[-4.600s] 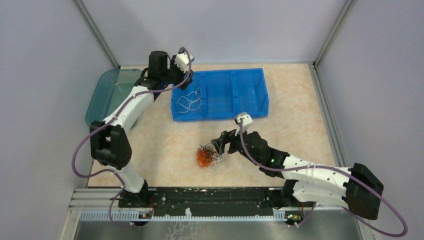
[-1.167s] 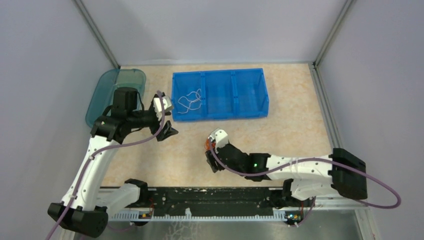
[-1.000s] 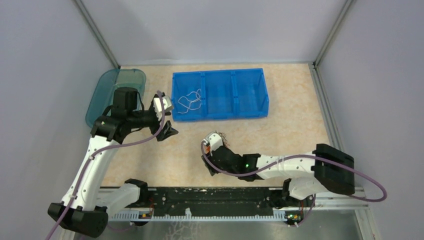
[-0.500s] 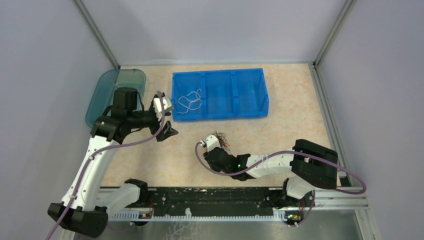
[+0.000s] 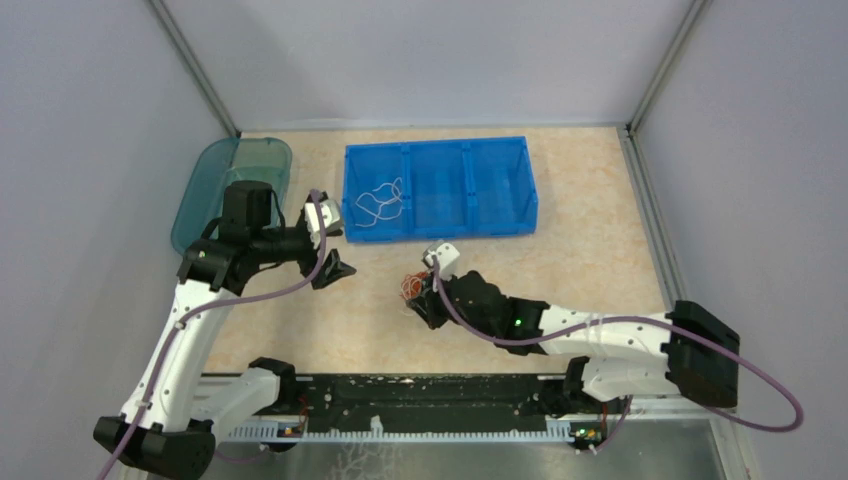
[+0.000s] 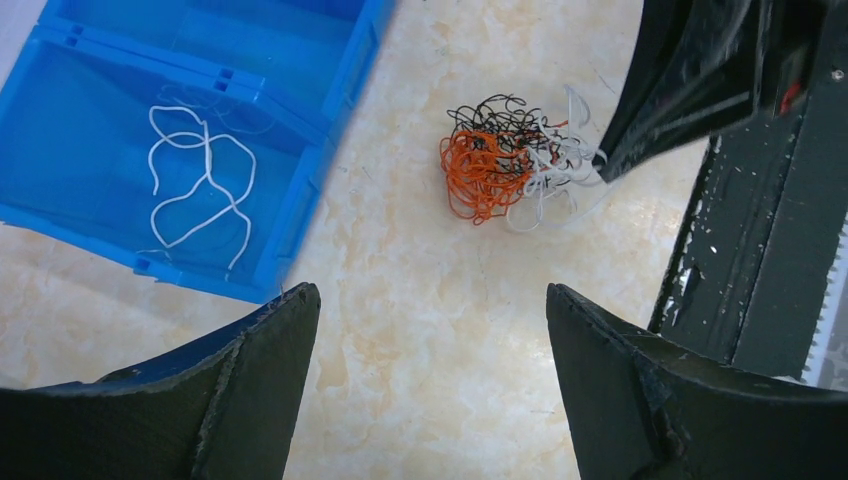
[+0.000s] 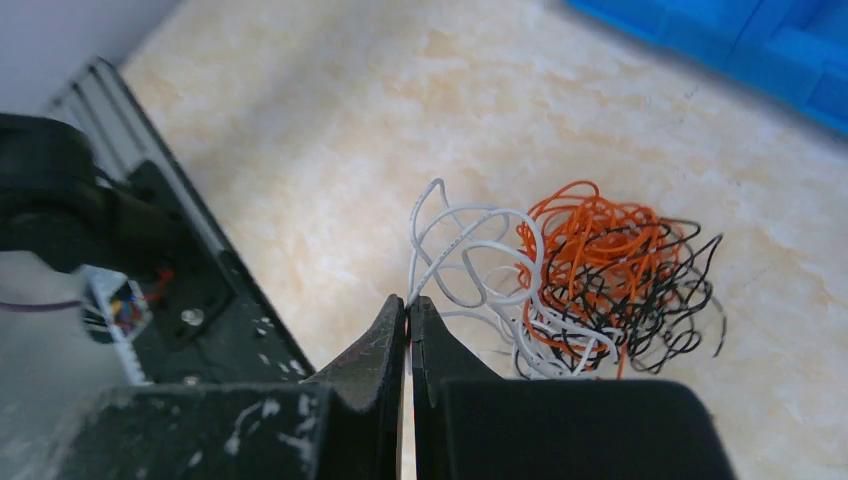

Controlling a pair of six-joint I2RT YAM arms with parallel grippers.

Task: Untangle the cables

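The cables [image 5: 410, 287] form a small orange, black and white tangle [image 6: 497, 164] on the marbled table, in front of the blue bin. My right gripper [image 5: 424, 303] is at the tangle's near side, shut [image 7: 409, 300] on a white cable [image 7: 455, 245] that loops out of the clump [image 7: 600, 265]. In the left wrist view its dark fingers [image 6: 640, 130] pinch that white strand. My left gripper [image 5: 335, 266] hovers to the tangle's left, open [image 6: 430, 292], with only bare table between its fingers. A separate white cable [image 5: 380, 200] lies in the bin's left compartment [image 6: 200, 180].
The blue three-compartment bin [image 5: 437, 233] stands at the back centre. A teal translucent tray [image 5: 215, 172] lies at the back left, behind the left arm. The black rail [image 5: 420, 392] with the arm bases runs along the near edge [image 6: 760, 300].
My right gripper has closed on a white strand of the tangle, and its arm has swung back to the right. The left arm has moved a good way and stays open.
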